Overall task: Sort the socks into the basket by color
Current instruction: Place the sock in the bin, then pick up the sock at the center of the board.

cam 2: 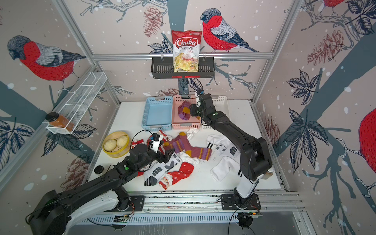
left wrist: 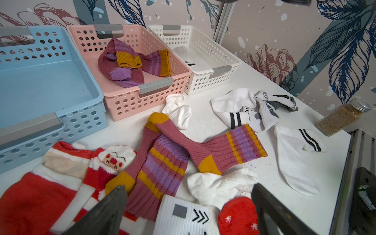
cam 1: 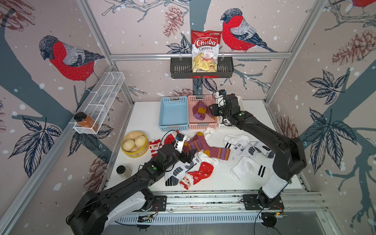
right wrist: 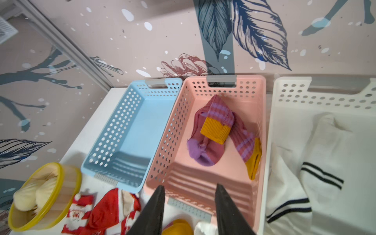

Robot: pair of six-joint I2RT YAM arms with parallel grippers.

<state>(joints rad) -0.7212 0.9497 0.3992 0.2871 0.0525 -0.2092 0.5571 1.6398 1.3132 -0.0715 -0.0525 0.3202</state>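
Right tool gapes below bag reading "Chuba Cassava Chips".

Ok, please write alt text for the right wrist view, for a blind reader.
The right gripper, jaws apart and holding nothing, hangs above a pink basket containing maroon-purple socks. Beside it stand a blue basket and a white basket with white black-striped socks.
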